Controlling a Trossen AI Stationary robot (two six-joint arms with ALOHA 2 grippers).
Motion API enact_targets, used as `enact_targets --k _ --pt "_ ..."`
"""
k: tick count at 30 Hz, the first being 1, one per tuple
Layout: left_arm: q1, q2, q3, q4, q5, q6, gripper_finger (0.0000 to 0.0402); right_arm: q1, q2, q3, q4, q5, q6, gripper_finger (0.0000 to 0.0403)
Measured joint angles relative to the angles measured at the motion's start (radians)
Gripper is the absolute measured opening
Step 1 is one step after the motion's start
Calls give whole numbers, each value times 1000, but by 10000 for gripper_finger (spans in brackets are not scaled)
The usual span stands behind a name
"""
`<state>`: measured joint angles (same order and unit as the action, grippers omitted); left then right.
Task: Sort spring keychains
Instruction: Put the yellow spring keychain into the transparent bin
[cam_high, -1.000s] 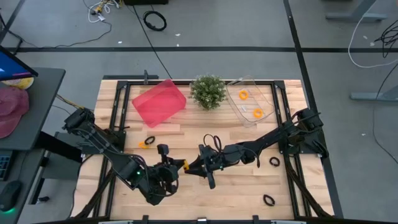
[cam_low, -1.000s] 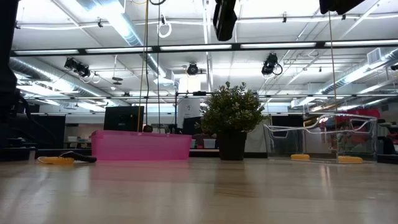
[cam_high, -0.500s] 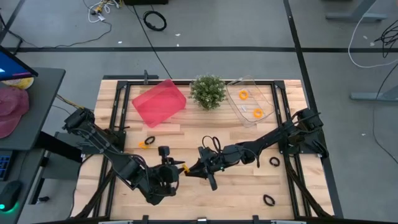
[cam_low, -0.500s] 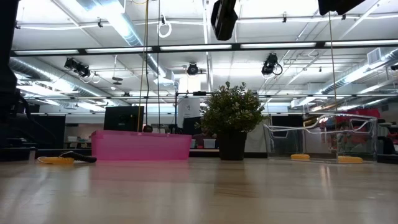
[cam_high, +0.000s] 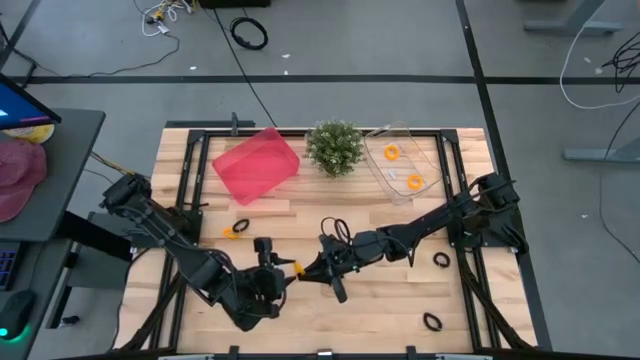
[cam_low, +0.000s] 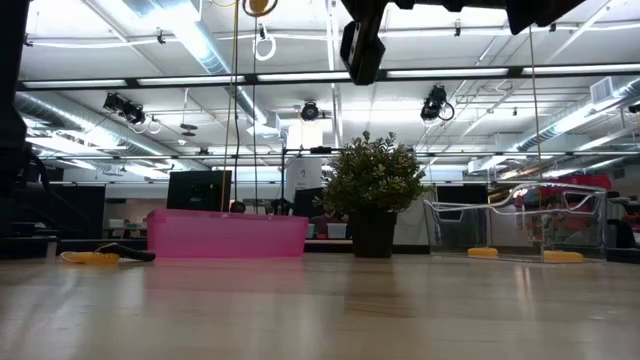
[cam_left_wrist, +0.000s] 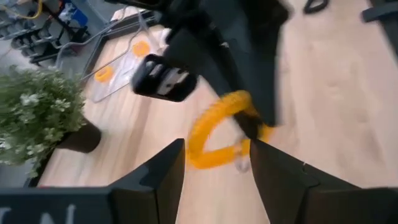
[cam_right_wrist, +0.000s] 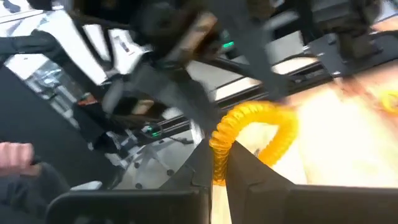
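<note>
The pale wooden slatted table (cam_high: 400, 300) carried everything, framed by black rails. Over its front middle the two dark arms met nose to nose, raised above the boards.

Toward the back sat a translucent pink plastic bin (cam_high: 256, 164), turned at an angle, beside a small bushy green potted plant (cam_high: 335, 147). On the plant's other side stood a clear plastic container (cam_high: 402, 165) holding two orange-yellow coiled spring keychains (cam_high: 391, 152).

The left gripper (cam_high: 285, 267) pointed toward the right arm; in the left wrist view its two dark fingers (cam_left_wrist: 158, 180) stood apart, with the ring filling the gap between them. The right gripper (cam_high: 306, 271) faced it, and its fingers (cam_right_wrist: 245, 168) were pinched together on an orange-yellow coiled spring keychain ring (cam_right_wrist: 252, 134), which hung in the air between the two grippers, above the table's front middle.

Another orange-yellow coiled keychain (cam_high: 234, 232) lay on the boards near the left arm, with a small black one just beside it. Two black coiled spring keychains lay on the right side: one (cam_high: 441, 260) near the right arm, another (cam_high: 432, 322) close to the front edge.
</note>
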<state>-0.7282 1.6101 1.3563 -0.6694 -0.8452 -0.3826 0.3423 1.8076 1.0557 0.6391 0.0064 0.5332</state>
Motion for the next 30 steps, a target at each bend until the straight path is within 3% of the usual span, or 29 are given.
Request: enact_targets --k 6,9,17,22,30 --pt "-38 -42 2 -1 -41 -11 179 -5 -28 0 -83 23 -17 15" --pt "-70 -65 1 -28 -86 -42 172 -2 -66 0 -174 83 -49 15" --pt "-151 -88 1 -145 -194 -134 152 53 -188 0 -467 429 -157 15" --pt "-175 -88 1 -238 -211 -239 139 86 -276 -4 -639 604 -160 15" --pt "-165 -88 0 -295 -223 -290 126 99 -495 -195 -644 764 -145 15"
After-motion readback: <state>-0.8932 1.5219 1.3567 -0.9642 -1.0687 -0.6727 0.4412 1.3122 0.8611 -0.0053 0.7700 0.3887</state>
